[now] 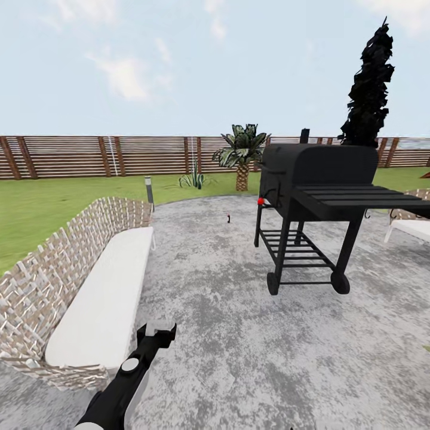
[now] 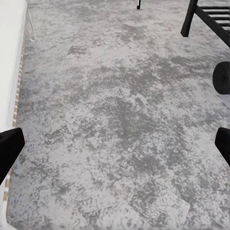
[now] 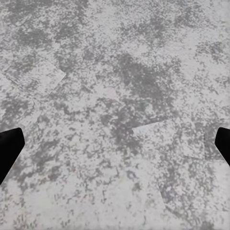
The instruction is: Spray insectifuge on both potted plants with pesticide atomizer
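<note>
The pesticide atomizer [image 1: 228, 218] is a tiny dark bottle with a red spot, standing far off on the round grey patio [image 1: 239, 334] in the garden. A slim dark object [image 2: 139, 4] at the patio's far end in the left wrist view may be that same bottle. One potted plant [image 1: 194, 179], narrow and spiky, sits on the lawn beyond the patio edge. My left gripper [image 1: 156, 332] [image 2: 115, 148] hangs open over the paving beside the bench, holding nothing. My right gripper [image 3: 115, 146] is also open above bare paving.
A wicker bench [image 1: 89, 298] with a white cushion runs along the left. A black barbecue grill [image 1: 316, 197] on wheels stands right of centre, with its wheel [image 2: 223, 79] close by. A palm [image 1: 242, 152], a lamp post [image 1: 149, 191] and the slatted fence [image 1: 89, 156] lie beyond.
</note>
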Available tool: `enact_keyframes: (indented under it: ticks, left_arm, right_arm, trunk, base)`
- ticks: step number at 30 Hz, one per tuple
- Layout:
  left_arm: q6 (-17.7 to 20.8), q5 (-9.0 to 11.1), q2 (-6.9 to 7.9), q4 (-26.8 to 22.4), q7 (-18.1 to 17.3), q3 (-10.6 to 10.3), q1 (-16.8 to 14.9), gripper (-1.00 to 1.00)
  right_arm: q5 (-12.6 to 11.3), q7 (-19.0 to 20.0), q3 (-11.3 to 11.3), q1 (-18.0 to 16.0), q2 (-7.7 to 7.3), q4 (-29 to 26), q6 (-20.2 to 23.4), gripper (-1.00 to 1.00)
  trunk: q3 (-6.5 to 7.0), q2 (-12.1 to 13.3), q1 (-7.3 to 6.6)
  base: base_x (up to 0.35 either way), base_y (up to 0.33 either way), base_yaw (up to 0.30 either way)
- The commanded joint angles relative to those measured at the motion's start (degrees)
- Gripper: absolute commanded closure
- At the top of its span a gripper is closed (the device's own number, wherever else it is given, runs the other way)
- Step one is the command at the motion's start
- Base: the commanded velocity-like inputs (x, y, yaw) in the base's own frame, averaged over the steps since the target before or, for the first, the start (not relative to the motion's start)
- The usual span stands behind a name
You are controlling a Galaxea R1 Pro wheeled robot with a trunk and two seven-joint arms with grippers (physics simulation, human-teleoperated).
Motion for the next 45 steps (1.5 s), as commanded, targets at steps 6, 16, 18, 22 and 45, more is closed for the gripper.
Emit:
enact_keyframes:
  ticks: [6,16,18,22,45]
  left_arm:
    - [-0.17,-0.32,-0.01,0.06,-0.01,0.03,-0.03,-1.00]
    - [-0.17,-0.32,0.07,0.06,-0.01,0.10,-0.03,-1.00]
    - [-0.17,-0.32,0.07,0.06,-0.01,0.11,-0.03,-1.00]
    - [-0.17,-0.32,0.08,0.06,-0.01,0.12,-0.03,-1.00]
    - [-0.17,-0.26,0.08,0.15,-0.01,0.09,-0.03,-1.00]
  right_arm:
    - [0.00,0.02,-0.04,-0.02,0.00,-0.05,0.07,-1.00]
    - [0.00,0.02,-0.04,-0.02,0.00,-0.05,0.06,-1.00]
    - [0.00,0.02,-0.04,-0.02,0.00,-0.05,0.06,-1.00]
    - [0.00,0.02,-0.04,-0.02,0.00,-0.05,0.06,-1.00]
    - [-0.49,-0.04,-0.21,-0.02,0.11,0.00,-4.71,-1.00]
  trunk:
    - [-1.14,-2.45,1.32]
    - [-2.94,-6.46,3.52]
    - [-3.30,-7.26,3.96]
    - [-4.01,-8.87,4.83]
    - [-8.14,-18.09,9.89]
  base:
    - [0.000,0.000,0.000]
    - [0.000,0.000,0.000]
    - [0.000,0.000,0.000]
    - [0.000,0.000,0.000]
    - [0.000,0.000,0.000]
